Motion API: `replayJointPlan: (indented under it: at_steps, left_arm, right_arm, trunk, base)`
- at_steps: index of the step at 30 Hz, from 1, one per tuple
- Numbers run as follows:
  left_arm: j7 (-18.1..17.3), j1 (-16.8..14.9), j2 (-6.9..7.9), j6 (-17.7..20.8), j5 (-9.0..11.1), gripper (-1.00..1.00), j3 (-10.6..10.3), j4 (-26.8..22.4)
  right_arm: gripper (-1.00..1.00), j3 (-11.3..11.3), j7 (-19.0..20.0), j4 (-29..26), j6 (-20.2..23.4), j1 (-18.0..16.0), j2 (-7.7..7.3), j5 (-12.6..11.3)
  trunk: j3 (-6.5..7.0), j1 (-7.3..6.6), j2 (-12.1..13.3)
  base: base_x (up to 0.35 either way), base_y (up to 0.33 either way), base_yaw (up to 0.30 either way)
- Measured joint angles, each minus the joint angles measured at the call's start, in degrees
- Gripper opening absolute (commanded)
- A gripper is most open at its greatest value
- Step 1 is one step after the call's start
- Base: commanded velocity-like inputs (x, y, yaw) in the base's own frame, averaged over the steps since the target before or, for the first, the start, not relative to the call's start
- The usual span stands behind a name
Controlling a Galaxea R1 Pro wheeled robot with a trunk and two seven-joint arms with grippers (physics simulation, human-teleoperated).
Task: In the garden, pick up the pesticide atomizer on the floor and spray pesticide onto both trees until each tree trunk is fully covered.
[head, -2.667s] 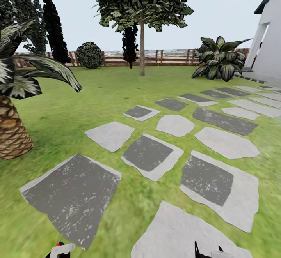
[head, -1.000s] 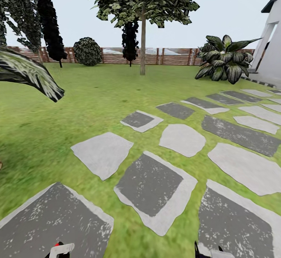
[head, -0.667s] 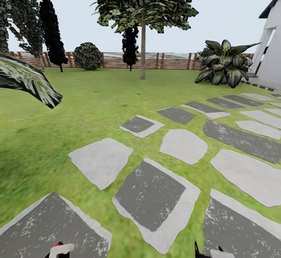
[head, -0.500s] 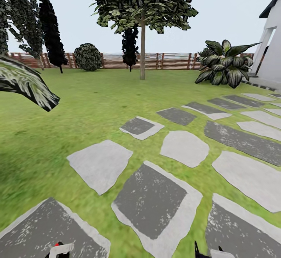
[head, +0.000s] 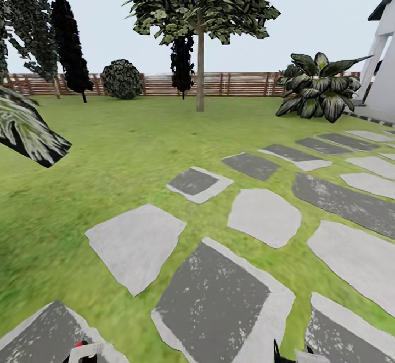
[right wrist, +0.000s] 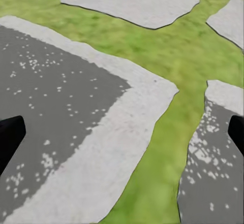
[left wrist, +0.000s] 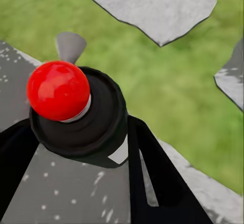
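Observation:
In the left wrist view the pesticide atomizer [left wrist: 76, 117] is a black round body with a red ball on top and a light grey nozzle. My left gripper [left wrist: 76, 148] is shut on it, one black finger on each side. Its grey head and red top peek in at the head view's lower edge [head: 85, 351]. My right gripper [right wrist: 122, 132] hangs open over paving, fingertips [right wrist: 10, 137] far apart, holding nothing. One tree [head: 200, 72] with a straight pale trunk and a wide leafy crown stands far ahead on the lawn.
Grey and dark stepping stones [head: 219, 291] run across the grass from below me toward the right. A palm frond [head: 30, 135] hangs at the left. A broad-leaved plant [head: 321, 91], a white house [head: 384, 72], a wooden fence [head: 236, 83], a round bush [head: 122, 79] and dark conifers [head: 68, 39] ring the lawn.
The whole view has moved forward: the stones slid down the picture, the palm trunk left it, and the frond drifted left. Both grippers keep their places in the picture.

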Motion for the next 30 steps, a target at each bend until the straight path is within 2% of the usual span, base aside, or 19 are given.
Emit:
replayJointPlan:
  at_steps: [30]
  left_arm:
    - [0.00,0.00,-0.01,0.00,0.00,-1.00,-0.01,0.00]
  right_arm:
    - [1.00,-0.01,0.00,0.00,0.00,0.00,0.00,-0.01]
  trunk:
    - [0.00,0.01,0.01]
  base:
    - [0.341,0.000,0.000]
